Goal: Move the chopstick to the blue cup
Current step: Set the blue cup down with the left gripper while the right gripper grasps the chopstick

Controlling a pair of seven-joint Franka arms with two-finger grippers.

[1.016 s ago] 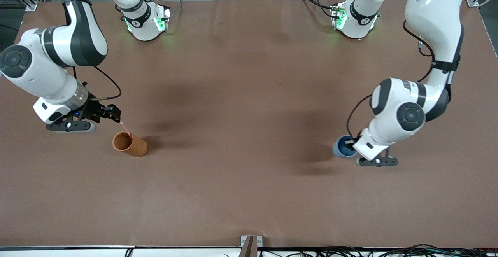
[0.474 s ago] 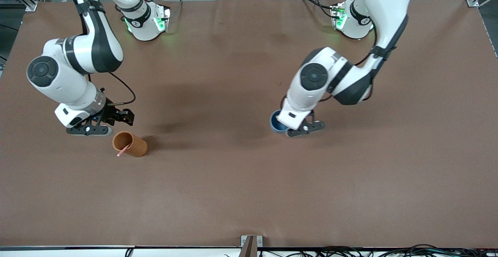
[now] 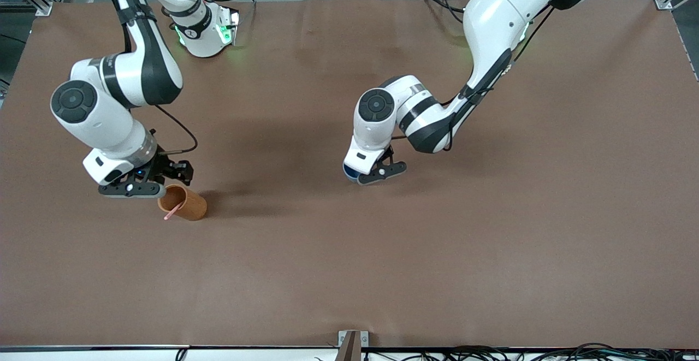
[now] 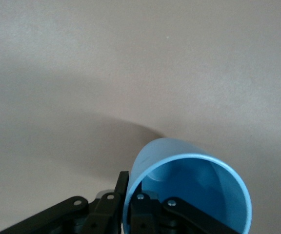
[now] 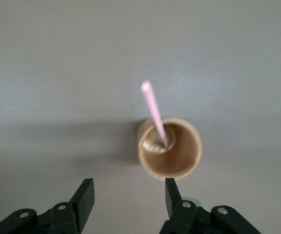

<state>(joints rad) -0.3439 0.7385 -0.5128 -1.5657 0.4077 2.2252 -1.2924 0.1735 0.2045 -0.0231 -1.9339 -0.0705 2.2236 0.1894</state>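
Presently, the chopstick (image 3: 173,212) stands in the orange-brown cup (image 3: 183,202), which sits on the brown table (image 3: 349,252) in the left-centre of the front view. The stick leans against the cup's rim, its pale pink upper end projecting past the rim toward the bottom of that frame. In the right wrist view the chopstick (image 5: 154,113) rises slantwise out of the cup (image 5: 170,148), lower end resting inside.

The right gripper (image 3: 164,178) hangs just above the orange-brown cup's mouth, at the rim's upper edge in the front view. Its fingers (image 5: 84,195) are parted with clear gap between them and grip nothing; the cup and stick lie below, apart from them.

The left gripper (image 3: 367,172) is near the middle of the front view, over bare table, well apart from the orange-brown cup. It is clamped on the blue cup (image 3: 349,171), of which only a small blue edge shows beneath the wrist in that view. The left wrist view shows the blue cup (image 4: 187,187) at lower right of its frame, mouth turned toward the camera, one finger inside the rim and one outside, pinching the wall. Nothing shows inside it.
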